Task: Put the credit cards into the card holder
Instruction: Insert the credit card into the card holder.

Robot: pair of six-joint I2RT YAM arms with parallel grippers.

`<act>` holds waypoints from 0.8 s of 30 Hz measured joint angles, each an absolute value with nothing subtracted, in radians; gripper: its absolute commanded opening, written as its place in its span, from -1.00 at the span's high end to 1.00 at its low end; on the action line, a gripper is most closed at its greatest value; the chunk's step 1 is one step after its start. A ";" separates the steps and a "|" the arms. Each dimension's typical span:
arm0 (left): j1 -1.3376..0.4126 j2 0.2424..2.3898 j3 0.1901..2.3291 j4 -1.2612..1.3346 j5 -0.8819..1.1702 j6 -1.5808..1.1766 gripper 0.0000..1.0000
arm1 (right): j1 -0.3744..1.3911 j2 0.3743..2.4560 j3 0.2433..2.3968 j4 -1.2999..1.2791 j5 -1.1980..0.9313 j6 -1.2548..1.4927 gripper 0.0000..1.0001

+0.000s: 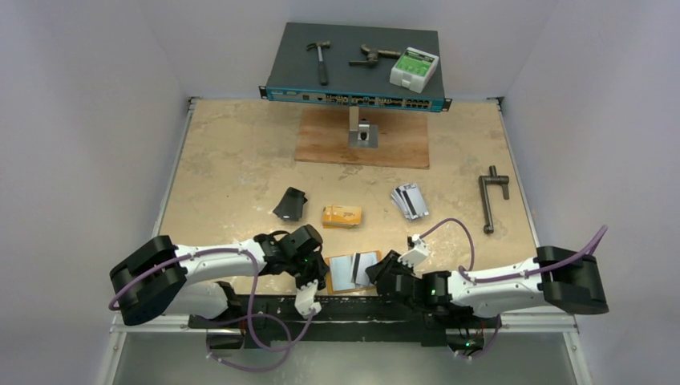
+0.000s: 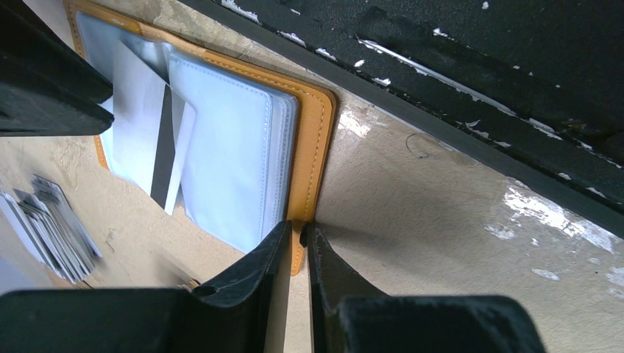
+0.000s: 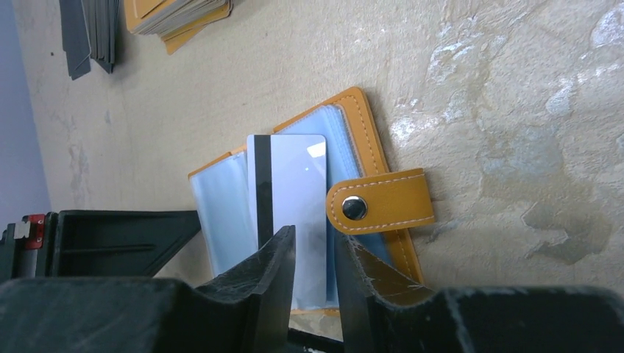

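Glossy card on stitched card holder

You have the silver-grey plastic card on the open orange leather card holder; the yellow-orange card stack lies behind.

Left gripper: jaws nearly together, nipping the orange cover edge of the card holder at its corner. Holder lies open on the table, close to the black edge rail. Silver credit card, black stripe up, lies on the clear sleeves. Grey card stack sits nearby, not touching the holder.
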State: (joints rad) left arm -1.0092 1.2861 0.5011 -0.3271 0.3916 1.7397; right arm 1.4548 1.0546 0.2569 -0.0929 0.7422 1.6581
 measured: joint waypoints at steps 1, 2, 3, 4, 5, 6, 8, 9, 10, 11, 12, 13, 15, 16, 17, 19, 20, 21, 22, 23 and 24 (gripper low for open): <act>-1.010 1.286 0.501 -0.327 0.392 1.740 0.74 | 1.450 1.070 0.257 -0.081 0.742 1.661 0.48; -1.010 1.286 0.501 -0.327 0.392 1.740 0.74 | 1.446 1.082 0.257 -0.072 0.743 1.661 0.48; -1.010 1.286 0.501 -0.327 0.392 1.740 0.74 | 1.440 1.095 0.258 -0.053 0.743 1.661 0.48; -1.010 1.286 0.501 -0.327 0.392 1.740 0.74 | 1.437 1.102 0.258 -0.041 0.742 1.661 0.49; -1.010 1.286 0.501 -0.327 0.392 1.740 0.74 | 1.433 1.109 0.258 -0.031 0.742 1.661 0.49; -1.010 1.286 0.501 -0.327 0.392 1.740 0.74 | 1.430 1.112 0.258 -0.024 0.742 1.661 0.49; -1.010 1.286 0.501 -0.328 0.392 1.740 0.74 | 1.427 1.111 0.256 -0.016 0.742 1.666 0.50; -1.010 1.286 0.501 -0.328 0.392 1.740 0.74 | 1.426 1.108 0.252 -0.011 0.742 1.668 0.50; -1.010 1.286 0.501 -0.328 0.392 1.740 0.75 | 1.426 1.101 0.244 -0.004 0.742 1.671 0.51; -1.010 1.286 0.501 -0.328 0.392 1.740 0.75 | 1.426 1.091 0.234 0.005 0.742 1.674 0.51; -1.010 1.286 0.501 -0.328 0.391 1.740 0.74 | 1.425 1.083 0.222 0.017 0.742 1.676 0.51; -1.010 1.286 0.501 -0.328 0.390 1.740 0.75 | 1.424 1.078 0.215 0.026 0.742 1.677 0.52; -1.011 1.286 0.501 -0.328 0.390 1.740 0.75 | 1.418 1.074 0.199 0.058 0.741 1.675 0.52; -1.011 1.286 0.501 -0.328 0.390 1.740 0.75 | 1.415 1.075 0.194 0.073 0.741 1.672 0.53; -1.011 1.286 0.501 -0.328 0.389 1.740 0.75 | 1.413 1.078 0.192 0.085 0.741 1.668 0.53; -1.011 1.286 0.501 -0.328 0.389 1.740 0.76 | 1.411 1.086 0.189 0.113 0.741 1.656 0.54; -1.011 1.286 0.501 -0.328 0.389 1.740 0.76 | 1.409 1.089 0.188 0.132 0.740 1.647 0.54; -1.011 1.286 0.501 -0.329 0.389 1.740 0.76 | 1.407 1.091 0.187 0.147 0.740 1.640 0.55; -1.011 1.285 0.501 -0.329 0.389 1.740 0.76 | 1.406 1.092 0.187 0.157 0.740 1.634 0.56; -1.011 1.285 0.501 -0.331 0.389 1.740 0.76 | 1.406 1.092 0.187 0.170 0.740 1.629 0.57; -1.011 1.285 0.501 -0.331 0.389 1.740 0.76 | 1.406 1.092 0.187 0.183 0.740 1.623 0.59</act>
